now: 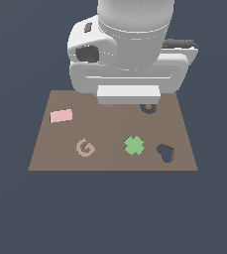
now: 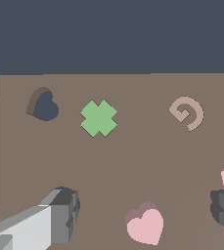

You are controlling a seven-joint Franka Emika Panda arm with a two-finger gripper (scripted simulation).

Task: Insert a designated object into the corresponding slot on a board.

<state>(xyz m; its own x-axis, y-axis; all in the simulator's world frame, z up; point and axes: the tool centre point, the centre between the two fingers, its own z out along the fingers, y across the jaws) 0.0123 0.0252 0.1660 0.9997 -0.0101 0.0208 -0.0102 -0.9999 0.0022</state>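
The designated object (image 2: 145, 226) is a small pink heart lying flat on the brown board (image 2: 133, 161). In the wrist view my gripper (image 2: 144, 210) is open, with one finger (image 2: 59, 217) on each side of the heart and not touching it. The slot (image 2: 45, 105) is a dark heart-shaped recess beyond the green cross (image 2: 99, 118). In the exterior view the slot (image 1: 166, 153) lies near the board's (image 1: 110, 158) front corner on the exterior view's right. The arm's hand (image 1: 129, 74) hides the fingers there, and only a pink sliver of the designated object (image 1: 108, 105) shows under it.
A pale pink rectangle (image 1: 61, 115), a tan spiral G (image 1: 85, 148) and the green cross (image 1: 134, 145) lie on the board. A dark ring recess (image 1: 148, 107) is half hidden under the hand. Dark floor surrounds the board.
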